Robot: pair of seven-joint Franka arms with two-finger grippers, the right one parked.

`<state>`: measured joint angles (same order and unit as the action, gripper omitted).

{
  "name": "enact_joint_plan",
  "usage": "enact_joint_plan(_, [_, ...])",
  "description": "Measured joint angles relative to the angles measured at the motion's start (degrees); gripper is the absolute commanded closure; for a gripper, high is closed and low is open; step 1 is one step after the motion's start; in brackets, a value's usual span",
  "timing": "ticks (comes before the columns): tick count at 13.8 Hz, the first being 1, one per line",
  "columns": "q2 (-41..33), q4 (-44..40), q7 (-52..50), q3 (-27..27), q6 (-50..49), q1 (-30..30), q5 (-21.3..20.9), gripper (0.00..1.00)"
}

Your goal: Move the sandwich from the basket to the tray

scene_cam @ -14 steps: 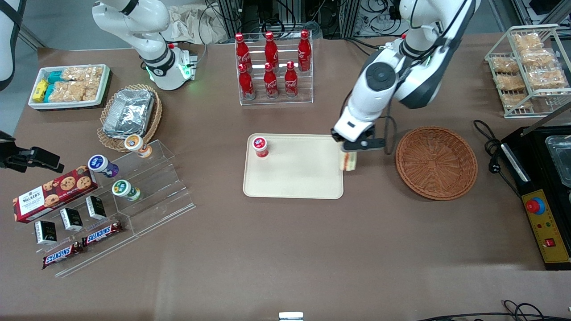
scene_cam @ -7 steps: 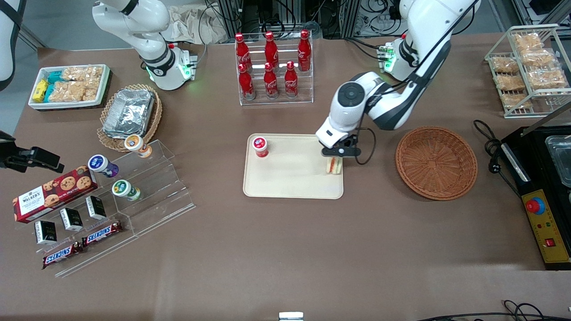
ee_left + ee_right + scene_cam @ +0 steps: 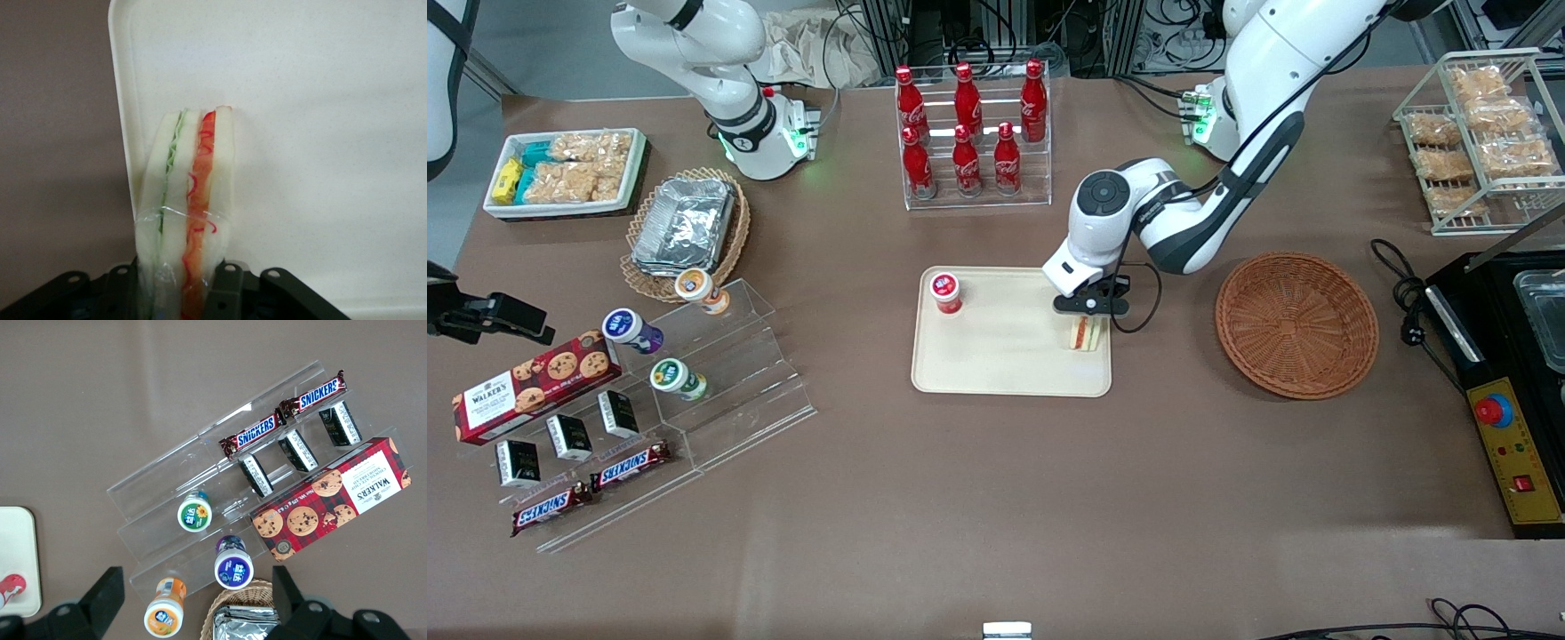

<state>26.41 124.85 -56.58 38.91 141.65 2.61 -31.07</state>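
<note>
My left gripper (image 3: 1089, 313) is opening around the sandwich (image 3: 1086, 333), a wedge of white bread with green and orange-red layers in clear wrap. It hangs low over the cream tray (image 3: 1009, 356), just inside the rim nearest the basket (image 3: 1296, 324). The round reddish-brown basket lies empty beside the tray, toward the working arm's end. In the left wrist view the sandwich (image 3: 190, 193) stands upright between the black fingers (image 3: 225, 293), its tip down by the tray (image 3: 320, 133) rim. I cannot tell whether it touches the tray.
A small red-capped cup (image 3: 945, 292) stands on the tray at the corner away from the sandwich. A rack of cola bottles (image 3: 971, 133) is farther from the camera. A black appliance (image 3: 1507, 382) and its cable (image 3: 1405, 302) lie past the basket.
The gripper carried the sandwich from the tray's rim by the basket to a spot over the tray's inside and came lower. The arm's elbow dropped too.
</note>
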Motion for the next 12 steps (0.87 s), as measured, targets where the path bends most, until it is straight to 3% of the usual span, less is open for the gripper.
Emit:
enact_joint_plan(3, [0.40, -2.54, -0.39, 0.00, -3.30, -0.14, -0.56, 0.00])
enact_joint_plan(5, [0.00, -7.77, -1.15, 0.36, -12.56, -0.27, 1.52, 0.00])
enact_joint_plan(9, [-6.27, -22.99, 7.65, 0.91, -30.82, -3.09, 14.68, 0.00])
enact_joint_plan(12, [-11.94, -30.52, 17.26, 0.93, -41.50, -8.74, 20.40, 0.00])
